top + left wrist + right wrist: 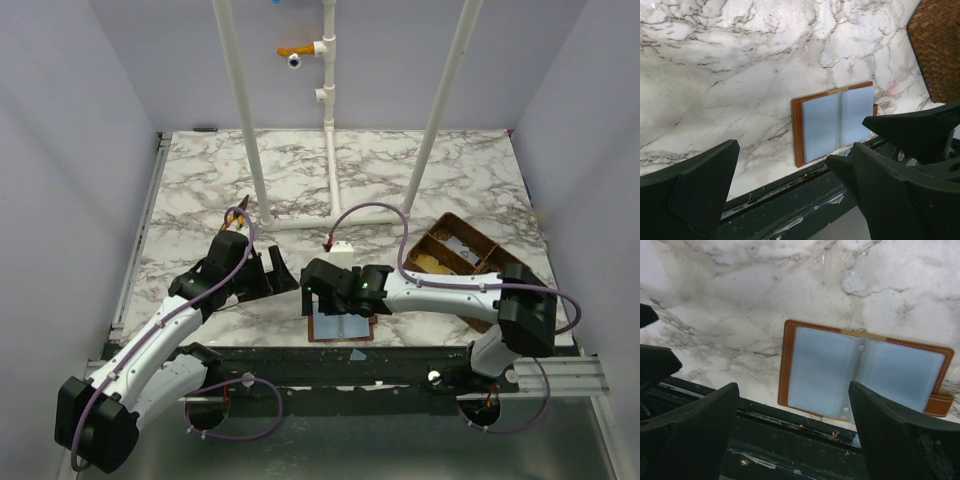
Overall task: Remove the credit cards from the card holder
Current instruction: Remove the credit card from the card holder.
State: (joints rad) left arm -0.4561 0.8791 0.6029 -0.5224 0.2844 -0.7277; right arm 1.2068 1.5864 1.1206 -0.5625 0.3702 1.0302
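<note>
card holder: your brown leather wallet (865,370) is lying open and flat on the marble worktop (200,190), right at the near edge by the dark rail. Both blue-grey clear pockets face up.

snap tab: it (940,404) sticks out of the holder's right-hand end in the right wrist view, resting on the marble.

left claw: yours (790,155) is spread wide with nothing between the fingers. It hovers to the left of the holder, not touching it, angled toward it.

right claw: also wide (794,387) and empty. It hangs right over the holder, and from the right wrist camera the two fingers frame only the left pocket. You can't tell from these views whether the tips touch the leather.

claws together: in the top view they sit close to each other near the middle of the near edge, the left one just left of the right one.

credit cards: heads up, the pockets look pale and flat, and you can't tell if anything is inside them.

basket: the woven divided one (937,45) sits on the right side of the worktop, well apart from the holder. A pale flat piece (462,243) and a yellowish one (430,263) lie in two of its compartments, but they're too small to make out.
</note>
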